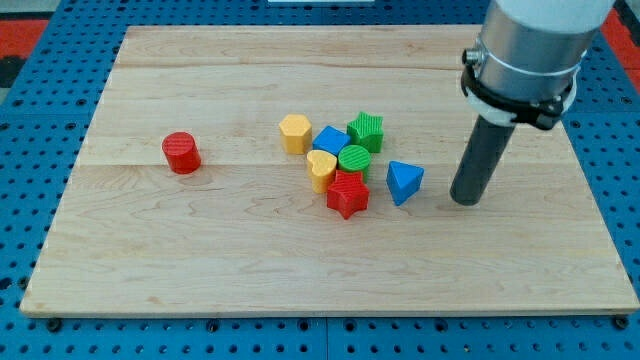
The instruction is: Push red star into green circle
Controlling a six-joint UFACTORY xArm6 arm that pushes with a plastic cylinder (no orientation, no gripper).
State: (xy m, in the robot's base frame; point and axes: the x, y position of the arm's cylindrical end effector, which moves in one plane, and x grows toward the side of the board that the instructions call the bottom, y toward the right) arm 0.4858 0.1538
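On the view's right side of the wooden bench (pixel 200 250), the arm comes down from the top corner. Its grey body ends in a straight dark rod that stands almost upright. The end effector is only this rod, so it has no jaws to open or close. The tip (pixel 465 202) rests on the bench just right of the blue triangle (pixel 404 182), a little apart from it.

The red star (pixel 347 194) sits in the middle bunch and touches the green circle (pixel 354 158) right above it. A yellow heart (pixel 321 168), blue block (pixel 331 139), green star (pixel 366 130) and yellow hexagon (pixel 295 132) crowd close by. A red cylinder (pixel 182 152) stands alone far to the left.
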